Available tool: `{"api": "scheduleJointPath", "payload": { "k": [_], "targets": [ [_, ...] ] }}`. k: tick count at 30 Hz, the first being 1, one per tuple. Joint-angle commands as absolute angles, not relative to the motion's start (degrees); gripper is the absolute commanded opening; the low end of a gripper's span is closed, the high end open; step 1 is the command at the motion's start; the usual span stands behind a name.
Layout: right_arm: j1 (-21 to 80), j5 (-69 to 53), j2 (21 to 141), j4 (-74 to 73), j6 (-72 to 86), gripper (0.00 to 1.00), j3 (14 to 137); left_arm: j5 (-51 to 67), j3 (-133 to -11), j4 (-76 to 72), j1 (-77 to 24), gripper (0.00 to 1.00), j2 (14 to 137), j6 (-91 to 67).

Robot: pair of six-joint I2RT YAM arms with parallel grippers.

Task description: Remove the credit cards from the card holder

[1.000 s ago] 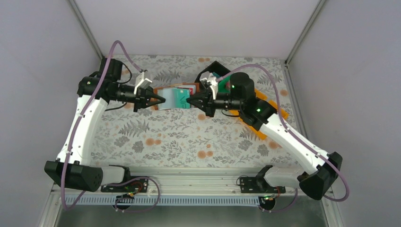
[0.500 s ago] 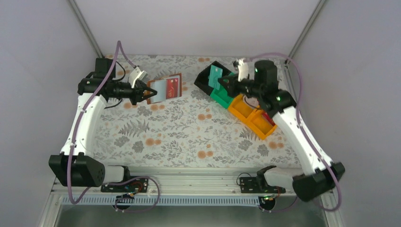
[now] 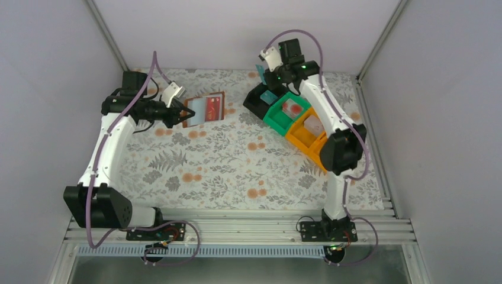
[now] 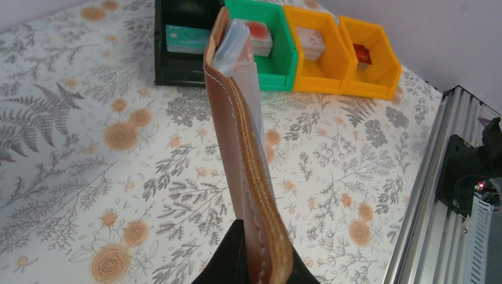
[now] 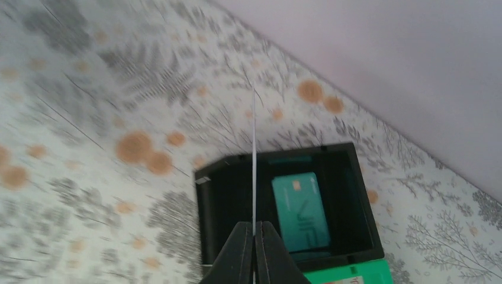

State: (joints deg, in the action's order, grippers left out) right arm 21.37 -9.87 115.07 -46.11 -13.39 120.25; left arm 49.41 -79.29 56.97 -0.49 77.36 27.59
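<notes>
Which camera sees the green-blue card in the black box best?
Right wrist view: it looks down on the teal card in the black bin. Left wrist shows it far away; the top view, quite small.

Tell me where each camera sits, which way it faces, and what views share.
Top external: above and behind the bases, facing down at the table; both arms, left gripper holding the card holder, right gripper near the black bin.
Left wrist: rides the left arm, faces along the edge-on card holder toward the bins; its fingers and the right arm's base show.
Right wrist: rides the right arm, faces down past the held card into the black bin; only fingers show.
Shared: all three see the black bin with a teal card inside.
</notes>
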Motion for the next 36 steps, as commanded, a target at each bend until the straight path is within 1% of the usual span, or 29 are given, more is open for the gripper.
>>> {"api": "scheduleJointPath", "payload": {
  "k": [1,6,11,14,20,26,32,36],
  "targets": [
    [20.33,-2.7,121.59,-47.7,-24.87,0.04,125.36,48.21,-80.59,55.29,-0.26,0.02,79.65,26.9],
    [20.31,0.58,130.49,-43.28,-27.21,0.04,131.28,47.47,-80.68,55.22,-0.28,0.02,81.4,27.31],
    [20.3,3.1,135.68,-41.26,-28.08,0.04,131.66,46.73,-80.4,55.02,-0.27,0.02,83.09,27.42],
    [20.39,2.13,136.98,-42.31,-27.1,0.04,130.97,46.86,-80.83,55.34,-0.29,0.03,83.68,27.51],
    [20.92,0.72,135.19,-41.01,-27.83,0.04,125.83,47.3,-81.19,55.72,-0.36,0.02,84.42,27.75],
    [21.09,6.83,137.77,-46.47,-30.78,0.04,128.76,47.02,-81.42,55.87,-0.35,0.02,84.76,27.94],
    [21.72,1.28,130.32,-44.4,-28.6,0.04,126.13,47.39,-81.55,56.06,-0.63,0.02,85.98,28.4],
    [22.27,-2.94,124.64,-43.57,-26.34,0.04,125.45,51.95,-79.48,56.24,-0.69,0.02,87.29,28.83]
  ]
}}
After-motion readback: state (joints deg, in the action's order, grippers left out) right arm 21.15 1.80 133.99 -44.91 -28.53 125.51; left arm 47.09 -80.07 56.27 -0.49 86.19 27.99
